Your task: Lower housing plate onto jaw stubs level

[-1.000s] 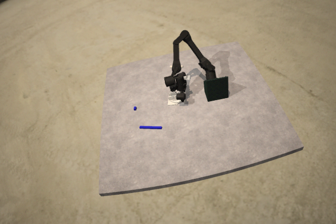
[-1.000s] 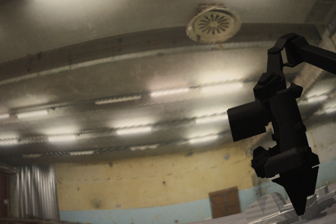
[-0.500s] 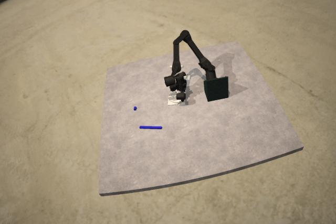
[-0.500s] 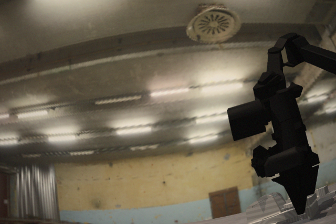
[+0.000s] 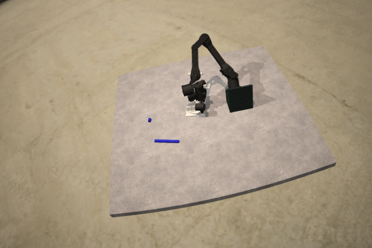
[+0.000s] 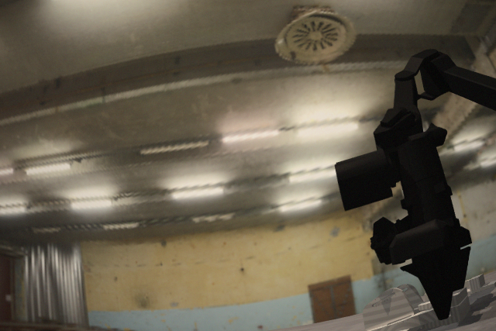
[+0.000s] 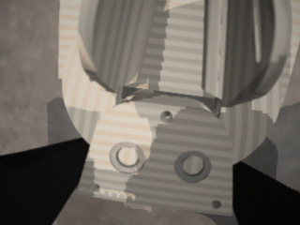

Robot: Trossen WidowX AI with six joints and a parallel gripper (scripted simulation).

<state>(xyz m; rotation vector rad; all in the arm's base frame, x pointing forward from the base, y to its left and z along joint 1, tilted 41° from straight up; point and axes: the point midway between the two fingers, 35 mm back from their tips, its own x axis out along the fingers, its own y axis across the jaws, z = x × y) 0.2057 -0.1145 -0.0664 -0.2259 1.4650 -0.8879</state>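
Evidently a pale housing plate (image 7: 161,136), two ringed holes, rounded top, gripper-held (image 7: 159,180) (image 6: 442,315).

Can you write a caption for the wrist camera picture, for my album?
The black tool grips a pale plate with two round rings, beside two big curved pieces.

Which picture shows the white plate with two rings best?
The wrist view: the plate fills its middle, both rings clear. The top view shows white parts mostly under the arm; the exterior view shows pale pieces, no rings.
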